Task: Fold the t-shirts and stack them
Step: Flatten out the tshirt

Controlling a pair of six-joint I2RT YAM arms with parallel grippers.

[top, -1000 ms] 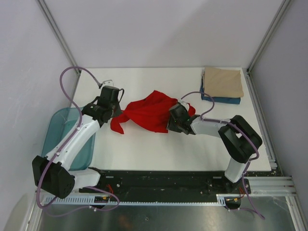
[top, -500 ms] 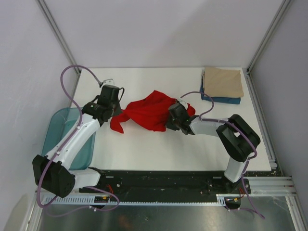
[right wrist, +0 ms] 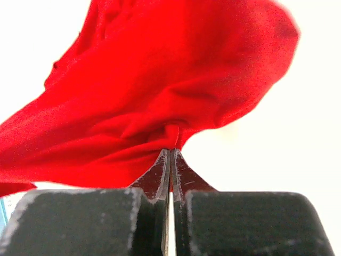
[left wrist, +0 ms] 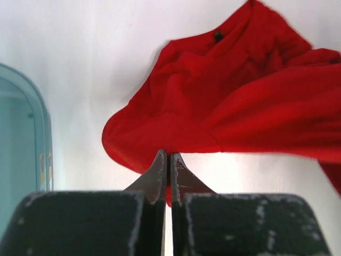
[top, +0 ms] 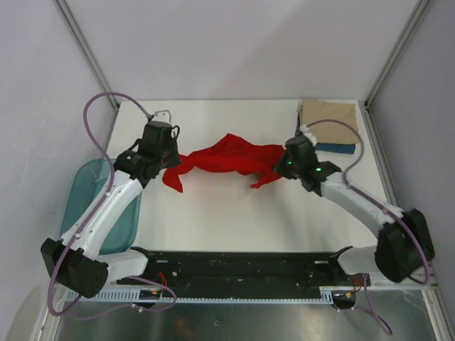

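1. White table (top: 234, 213) carries the work. The red t-shirt (top: 224, 160) stretches in a band across its middle, strung between the two tools.
2. A second ago the shirt sat bunched in a heap, with the right arm tucked close against its right side. That arm has since swung out to the right, and the cloth is now drawn long and narrow.
3. The left tool (top: 170, 162) has barely shifted. In its wrist view the fingers are pressed together on the shirt's left edge.
4. The right tool (top: 282, 165) likewise pinches a fold at the right end.
5. This looks like the spreading step. The shirt is pulled out but still twisted, with loose tails drooping at both ends, so folding has not begun.
6. The tan t-shirt (top: 328, 121) lies folded on the dark blue t-shirt (top: 335, 148) at the far right corner, just beyond the right tool.
7. A teal tub (top: 82, 192) sits off the table's left edge. Plain pale walls (top: 234, 50) close the space in.
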